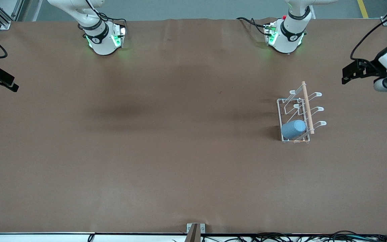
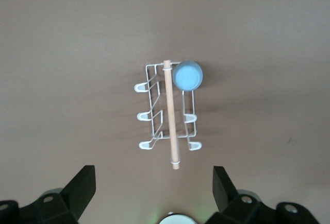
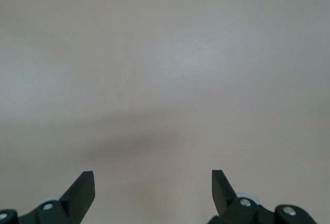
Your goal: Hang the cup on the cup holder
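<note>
The cup (image 1: pixel 293 129) hangs tilted on a prong of the holder (image 1: pixel 300 112), at the holder's end nearest the front camera, toward the left arm's end of the table (image 1: pixel 166 151). The left gripper (image 1: pixel 348 72) is up in the air over that end of the table, fingers spread and holding nothing. The right gripper (image 1: pixel 7 83) waits over bare table at the right arm's end, its fingers (image 3: pixel 82 190) also spread and empty.
</note>
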`<control>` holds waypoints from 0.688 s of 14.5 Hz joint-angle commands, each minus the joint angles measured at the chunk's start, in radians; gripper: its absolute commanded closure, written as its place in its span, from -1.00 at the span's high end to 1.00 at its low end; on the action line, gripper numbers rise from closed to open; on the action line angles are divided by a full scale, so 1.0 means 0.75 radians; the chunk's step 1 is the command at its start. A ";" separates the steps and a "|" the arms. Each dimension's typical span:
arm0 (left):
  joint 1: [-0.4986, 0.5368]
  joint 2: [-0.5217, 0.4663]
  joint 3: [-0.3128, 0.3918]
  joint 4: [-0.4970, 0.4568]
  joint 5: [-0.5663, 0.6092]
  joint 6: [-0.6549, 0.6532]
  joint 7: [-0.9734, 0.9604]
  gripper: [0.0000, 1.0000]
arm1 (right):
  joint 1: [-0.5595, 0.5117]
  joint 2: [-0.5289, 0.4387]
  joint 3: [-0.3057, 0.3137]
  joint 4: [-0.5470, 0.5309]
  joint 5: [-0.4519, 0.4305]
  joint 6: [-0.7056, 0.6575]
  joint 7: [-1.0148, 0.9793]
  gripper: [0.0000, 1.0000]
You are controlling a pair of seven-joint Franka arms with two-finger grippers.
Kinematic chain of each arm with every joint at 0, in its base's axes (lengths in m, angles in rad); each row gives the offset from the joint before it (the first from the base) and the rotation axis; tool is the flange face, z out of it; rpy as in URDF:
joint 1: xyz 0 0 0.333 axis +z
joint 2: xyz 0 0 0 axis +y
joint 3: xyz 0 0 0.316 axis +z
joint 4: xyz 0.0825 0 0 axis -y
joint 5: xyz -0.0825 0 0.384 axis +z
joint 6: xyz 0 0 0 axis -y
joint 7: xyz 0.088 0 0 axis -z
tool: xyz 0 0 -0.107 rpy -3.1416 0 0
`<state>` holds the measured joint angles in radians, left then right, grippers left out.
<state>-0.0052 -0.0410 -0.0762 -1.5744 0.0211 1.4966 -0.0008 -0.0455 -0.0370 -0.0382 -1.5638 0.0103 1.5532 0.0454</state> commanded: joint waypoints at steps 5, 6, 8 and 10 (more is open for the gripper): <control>-0.095 -0.132 0.085 -0.096 -0.073 0.105 -0.062 1.00 | 0.005 -0.012 -0.004 -0.009 -0.026 -0.005 -0.005 1.00; -0.114 -0.123 0.108 -0.079 -0.073 0.109 -0.062 1.00 | 0.005 -0.012 -0.004 -0.009 -0.026 -0.005 -0.005 1.00; -0.116 -0.087 0.112 -0.026 -0.073 0.107 -0.052 1.00 | 0.005 -0.012 -0.006 -0.009 -0.026 -0.005 -0.005 1.00; -0.108 -0.050 0.114 0.017 -0.073 0.105 -0.054 1.00 | 0.005 -0.012 -0.006 -0.009 -0.026 -0.005 -0.005 1.00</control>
<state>-0.0815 -0.1169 -0.0010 -1.6157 -0.0188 1.5771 -0.0373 -0.0455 -0.0370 -0.0390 -1.5638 0.0102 1.5532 0.0454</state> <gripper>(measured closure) 0.000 0.000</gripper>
